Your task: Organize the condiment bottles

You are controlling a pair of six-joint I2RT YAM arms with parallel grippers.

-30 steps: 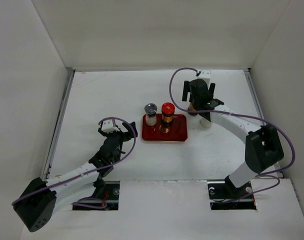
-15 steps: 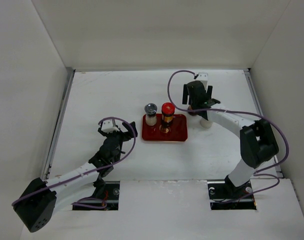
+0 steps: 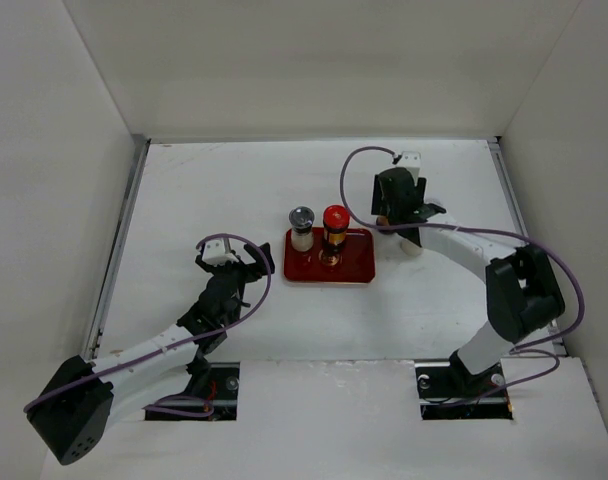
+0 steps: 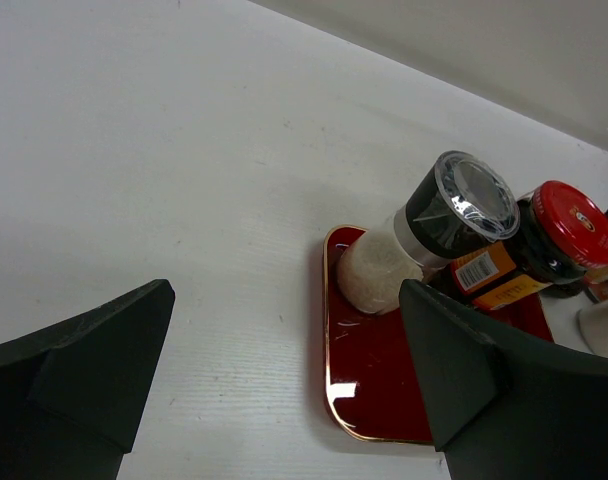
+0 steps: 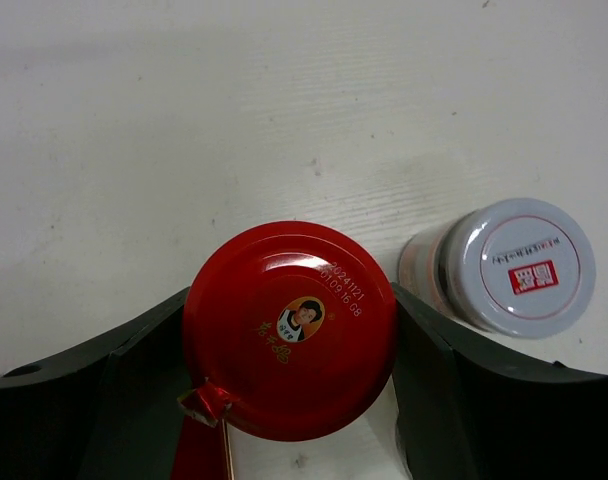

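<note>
- My right gripper (image 5: pixel 289 345) is closed in around the gripped bottle (image 5: pixel 289 330). Its red cap fills the gap, with a dark finger hard against each side. The cap hides the contact itself, so I read this as probably held.
- From above, the right gripper (image 3: pixel 392 208) sits over the table (image 3: pixel 214 190), to the right of the red tray (image 3: pixel 354 268) and clear of it. I cannot tell whether that bottle's base is on the surface.
- The loose shaker (image 5: pixel 514 265), whitish with a grey top, stands upright just beside the gripped bottle without touching it. In the top view it (image 3: pixel 412 246) is on the table, right of the tray.
- On the tray, the tray shaker (image 3: pixel 302 228) and the tray bottle (image 3: pixel 335 228) stand side by side along the far edge, shaker on the left.
- My left gripper (image 4: pixel 284 300) is spread wide with nothing between its fingers. It sits left of the tray (image 4: pixel 369 390), facing the tray shaker (image 4: pixel 424 235) and tray bottle (image 4: pixel 559 235).
</note>
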